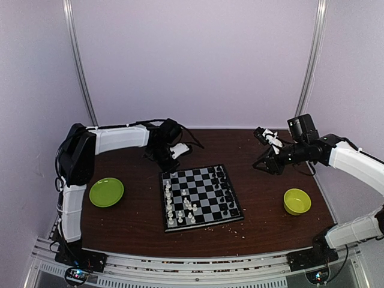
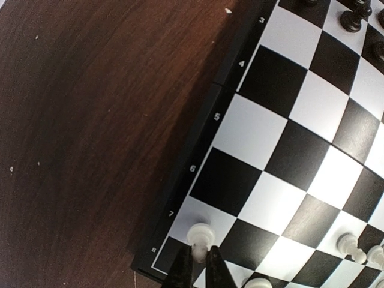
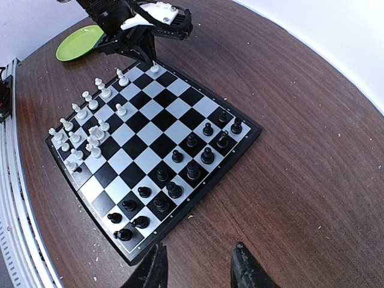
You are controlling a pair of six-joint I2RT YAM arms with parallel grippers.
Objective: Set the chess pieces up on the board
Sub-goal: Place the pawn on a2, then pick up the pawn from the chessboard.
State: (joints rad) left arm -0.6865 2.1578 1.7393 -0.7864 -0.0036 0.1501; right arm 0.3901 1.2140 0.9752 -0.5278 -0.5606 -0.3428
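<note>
The board [image 1: 207, 186] lies in the middle of the table. White chess pieces [image 1: 180, 207] crowd its left side and black ones [image 1: 223, 195] its right. My left gripper [image 1: 165, 169] is at the board's far left corner, shut on a white pawn [image 2: 201, 236] that stands on a light corner-area square; its fingertips [image 2: 183, 264] pinch the pawn's head. From the right wrist view the same gripper [image 3: 153, 59] shows over that pawn [image 3: 154, 68]. My right gripper [image 3: 198, 267] hangs open and empty over bare table, beside the board's [image 3: 150, 129] black side.
A lime-green plate [image 1: 106, 192] sits left of the board and a lime-green bowl [image 1: 297, 201] to its right. Pale crumbs [image 1: 240, 227] dot the brown tabletop near the board. The walls close in behind and at both sides.
</note>
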